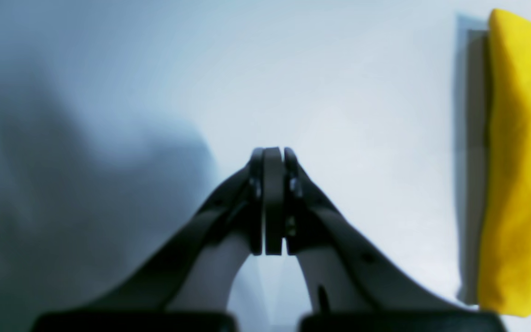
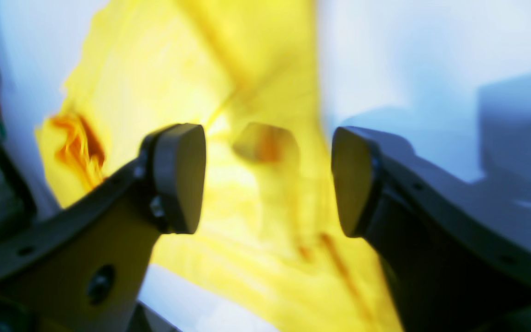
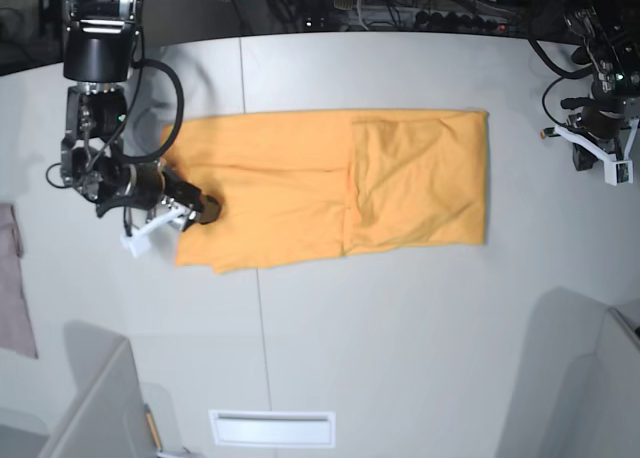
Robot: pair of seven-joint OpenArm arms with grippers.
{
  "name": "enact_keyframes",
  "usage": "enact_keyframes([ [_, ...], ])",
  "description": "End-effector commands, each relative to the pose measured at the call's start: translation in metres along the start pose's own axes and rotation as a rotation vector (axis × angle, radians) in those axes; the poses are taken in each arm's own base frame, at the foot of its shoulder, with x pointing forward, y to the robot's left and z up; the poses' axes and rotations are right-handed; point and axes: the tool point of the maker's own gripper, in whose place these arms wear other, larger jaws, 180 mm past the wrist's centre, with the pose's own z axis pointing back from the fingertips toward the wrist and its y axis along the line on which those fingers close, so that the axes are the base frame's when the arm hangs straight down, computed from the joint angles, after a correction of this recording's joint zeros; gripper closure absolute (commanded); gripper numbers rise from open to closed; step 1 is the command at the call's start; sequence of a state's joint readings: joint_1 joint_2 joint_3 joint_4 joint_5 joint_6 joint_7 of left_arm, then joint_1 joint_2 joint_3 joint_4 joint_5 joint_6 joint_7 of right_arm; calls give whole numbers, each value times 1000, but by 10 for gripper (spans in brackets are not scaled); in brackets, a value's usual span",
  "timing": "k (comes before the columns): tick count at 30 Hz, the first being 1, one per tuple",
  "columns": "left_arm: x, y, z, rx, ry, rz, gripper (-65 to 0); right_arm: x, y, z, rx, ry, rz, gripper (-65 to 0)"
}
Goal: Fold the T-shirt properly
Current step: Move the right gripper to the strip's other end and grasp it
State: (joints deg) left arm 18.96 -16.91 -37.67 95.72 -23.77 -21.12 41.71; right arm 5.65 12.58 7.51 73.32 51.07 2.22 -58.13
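The large plain orange-yellow cotton T-shirt lay flattened into a long band across the middle of the pale grey table, one end doubled over onto itself, with nothing resting on the fabric; above it was the right arm's black gripper, whose jaws stood wide apart over the shirt's end, gripping nothing. The left arm's black gripper was pressed fully together and empty above bare tabletop, well apart from the shirt, only the cloth's edge showing at the side of its view. A small pinkish-mauve cloth lay at the table's side edge and a white rectangular slot sat in the surface near the front, both clear of the shirt.
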Motion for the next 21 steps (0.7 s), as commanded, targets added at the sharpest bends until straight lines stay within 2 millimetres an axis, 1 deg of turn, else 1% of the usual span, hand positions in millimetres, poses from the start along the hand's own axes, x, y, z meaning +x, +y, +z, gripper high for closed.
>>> enact_keyframes([
  [1,15,-7,-1,-22,-41,-26,0,-12,-5,-1,-29,52,12,-381],
  [3,13,-19,-7,-52,-28,-39,0,-17,-3,-4,-30,68,25,-381],
  [5,4,-26,-12,-73,-3,-40,0,-19,-1,-7,-30,76,34,-380],
  [7,-1,-32,-16,-89,11,-41,0,-15,0,-8,-31,49,40,-377],
  [9,5,-39,-19,-104,1,-46,0,-10,-5,-10,-42,14,41,-374],
  [10,3,-40,-20,-107,5,-46,0,-10,-8,-12,-50,7,36,-365],
  [11,3,-40,-21,-107,6,-43,0,-9,-12,-13,-57,4,28,-344],
  [12,0,-39,-23,-106,16,-36,0,-9,-18,-13,-68,2,19,-306],
  [13,-4,-38,-24,-104,27,-29,0,-10,-21,-14,-74,7,12,-258],
  [16,-3,-37,-30,-103,29,-16,0,-7,-24,-14,-78,-4,9,-120],
  [17,-4,-40,-32,-112,34,-17,0,-7,-24,-14,-78,-4,9,-75],
  [19,-12,-52,-36,-142,61,-33,0,-6,-24,-14,-79,-4,11,-14],
  [20,-15,-58,-38,-156,71,-40,0,-5,-23,-14,-78,-5,12,0],
  [21,-18,-62,-39,-168,81,-45,0,-4,-23,-14,-79,-6,14,0],
])
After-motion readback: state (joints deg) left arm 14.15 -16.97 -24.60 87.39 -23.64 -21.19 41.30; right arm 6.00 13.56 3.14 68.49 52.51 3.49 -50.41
